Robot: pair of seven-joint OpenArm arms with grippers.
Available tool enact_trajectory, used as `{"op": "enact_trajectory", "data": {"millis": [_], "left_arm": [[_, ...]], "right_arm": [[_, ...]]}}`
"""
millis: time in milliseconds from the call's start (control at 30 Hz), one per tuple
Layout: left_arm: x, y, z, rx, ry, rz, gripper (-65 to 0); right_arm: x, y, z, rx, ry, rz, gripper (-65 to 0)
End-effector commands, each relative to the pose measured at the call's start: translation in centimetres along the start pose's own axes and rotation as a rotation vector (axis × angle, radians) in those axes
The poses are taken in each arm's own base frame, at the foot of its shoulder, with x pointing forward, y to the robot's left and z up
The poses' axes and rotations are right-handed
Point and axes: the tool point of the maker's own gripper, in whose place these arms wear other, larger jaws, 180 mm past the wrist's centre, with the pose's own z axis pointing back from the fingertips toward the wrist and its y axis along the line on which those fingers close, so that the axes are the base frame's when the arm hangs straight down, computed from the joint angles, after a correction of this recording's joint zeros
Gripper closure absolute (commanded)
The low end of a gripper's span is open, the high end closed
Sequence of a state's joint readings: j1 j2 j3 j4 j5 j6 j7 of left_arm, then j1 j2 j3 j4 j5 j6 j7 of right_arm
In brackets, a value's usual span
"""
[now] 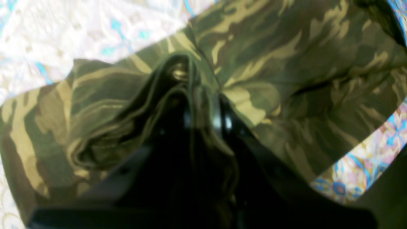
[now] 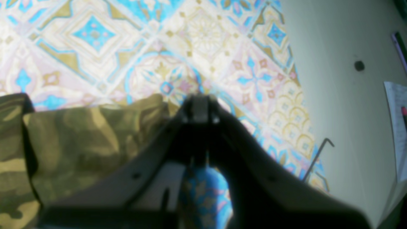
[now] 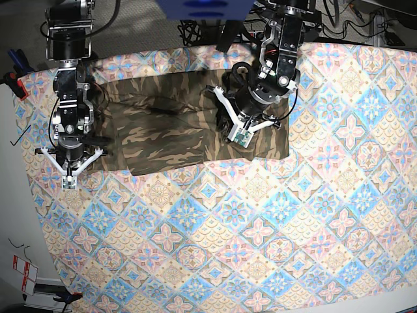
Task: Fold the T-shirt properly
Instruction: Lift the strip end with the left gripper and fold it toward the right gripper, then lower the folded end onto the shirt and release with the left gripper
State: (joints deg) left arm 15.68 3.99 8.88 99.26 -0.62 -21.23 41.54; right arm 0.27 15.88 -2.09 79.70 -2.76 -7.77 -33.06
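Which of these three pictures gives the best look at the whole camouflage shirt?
The base view: the T-shirt lies spread across the tablecloth, most of its edges visible. The left wrist view shows only part of it, with a bunch pinched in the left gripper. The right wrist view catches just one edge.

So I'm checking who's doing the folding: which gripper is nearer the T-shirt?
Left. The left gripper is shut on a bunch of the T-shirt; the right gripper is shut and empty, just off its edge over the tablecloth.
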Motion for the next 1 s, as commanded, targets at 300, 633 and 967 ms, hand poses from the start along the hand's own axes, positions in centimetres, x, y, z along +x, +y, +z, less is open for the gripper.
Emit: {"op": "enact_trajectory", "data": {"millis": [300,633,967], "left_arm": [[0.8,-2.2,-1.9,-0.072,-0.007,-0.016,0.0],[1.2,-1.8,-3.1,-0.035,0.006,0.001,0.0],[1.4,-2.3,-3.3,-0.039,0.007,-0.013,-24.7]], "right_arm": [[2.0,-1.0,0.0,-0.025,-0.059,-0.001,-0.7],[2.0,-1.0,0.0,-0.025,-0.057,-0.001,-0.8],[2.0,-1.0,0.0,-0.025,-0.056,-0.001,-1.1]]}}
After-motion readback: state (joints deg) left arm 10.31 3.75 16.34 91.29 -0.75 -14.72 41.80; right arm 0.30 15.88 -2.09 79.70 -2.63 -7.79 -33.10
